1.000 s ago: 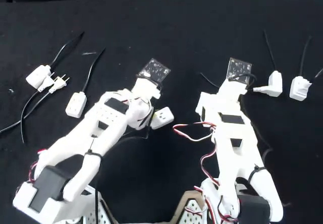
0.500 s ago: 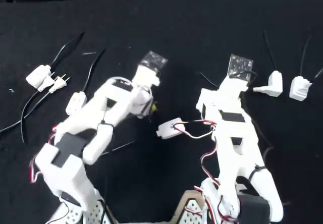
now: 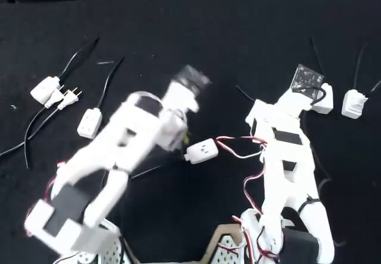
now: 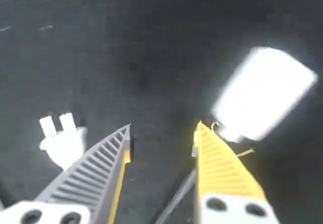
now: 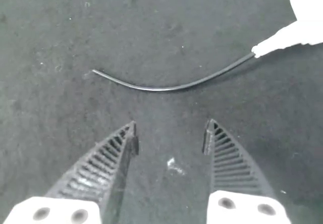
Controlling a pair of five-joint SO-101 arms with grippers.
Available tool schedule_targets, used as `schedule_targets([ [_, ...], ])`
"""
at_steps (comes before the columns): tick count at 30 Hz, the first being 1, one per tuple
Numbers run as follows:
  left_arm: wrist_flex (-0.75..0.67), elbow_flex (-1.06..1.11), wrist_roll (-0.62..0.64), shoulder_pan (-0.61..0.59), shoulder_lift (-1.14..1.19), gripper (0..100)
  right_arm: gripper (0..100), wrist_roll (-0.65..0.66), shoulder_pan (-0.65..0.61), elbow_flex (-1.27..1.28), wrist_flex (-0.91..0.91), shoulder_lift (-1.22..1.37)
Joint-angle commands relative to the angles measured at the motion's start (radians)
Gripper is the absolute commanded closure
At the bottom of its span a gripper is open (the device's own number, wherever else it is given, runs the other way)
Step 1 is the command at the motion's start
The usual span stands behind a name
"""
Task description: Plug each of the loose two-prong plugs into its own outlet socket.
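A: Black cloth across the tabletop (image 3: 196, 32). Spotted the loose socket block (image 3: 202, 151) between the two arms?

B: Spotted. Lies flat on the cloth, slots up, nothing plugged in. Good enough as a landmark.

A: And the left gripper (image 4: 162, 133)?

B: Hovers just beside the block, spread apart, gripping nothing. Has a two-prong plug (image 4: 63, 141) on its other side, away from the block, prongs bare.

A: And the right gripper (image 5: 170, 128)?

B: Well apart from the block, out on the right arm's side. Also spread and empty, above bare cloth, facing a thin black cord (image 5: 166, 87) and a white plug body (image 5: 305, 2).

A: Anything else?

B: Far from the block on the left arm's side, a small socket (image 3: 89, 123) and a pronged plug (image 3: 69, 98). Much closer, right beside the block, a loop of red-and-white arm wiring (image 3: 229, 143).

A: So, judging the risks?

B: Could shove the block along the cloth instead of seating the prongs: unpinned, light by the look of it. Better to brace it with the second gripper first.

A: And the plug?

B: Might twist if pinched near the prongs, then miss the slots. Could also drag on its cord and tip. Worth watching that wire loop too; likely to snag the block on any sweep past.
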Motion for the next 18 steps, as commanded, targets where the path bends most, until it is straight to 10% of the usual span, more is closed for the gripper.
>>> schedule_targets([
  [1, -0.187, 0.185, -0.008, 0.093, -0.212, 80, 79.7, -0.012, 0.026, -0.061, 0.005, -0.001],
  [18, -0.443, 0.375, -0.003, 0.242, -0.262, 80, 79.7, -0.011, 0.021, -0.062, 0.0, 0.001],
])
